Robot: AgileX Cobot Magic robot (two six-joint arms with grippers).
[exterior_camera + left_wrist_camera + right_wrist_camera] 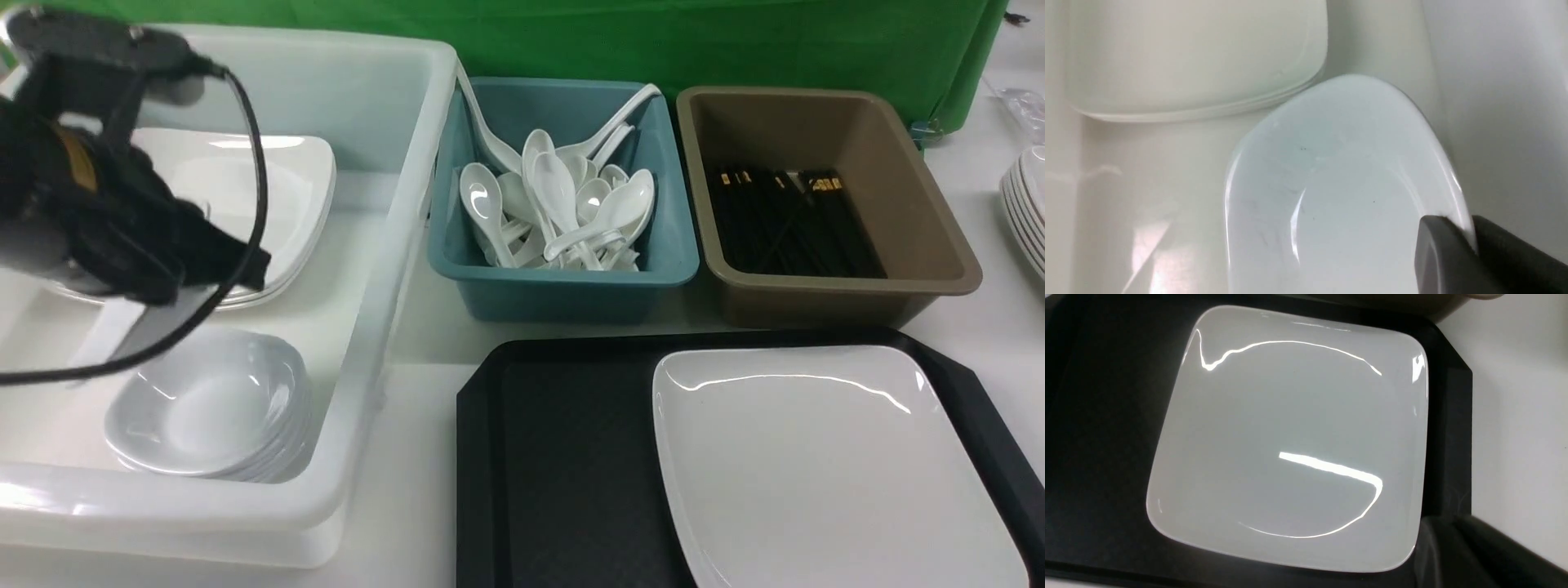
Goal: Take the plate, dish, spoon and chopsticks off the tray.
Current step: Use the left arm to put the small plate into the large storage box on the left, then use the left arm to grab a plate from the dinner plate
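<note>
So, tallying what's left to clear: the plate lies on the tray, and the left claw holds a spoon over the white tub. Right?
No: the left claw holds a small dish by its rim, not a spoon, as the left wrist view shows. The plate does lie on the tray, and the claw is over the white tub.

White plate lies flat on black tray.
</note>
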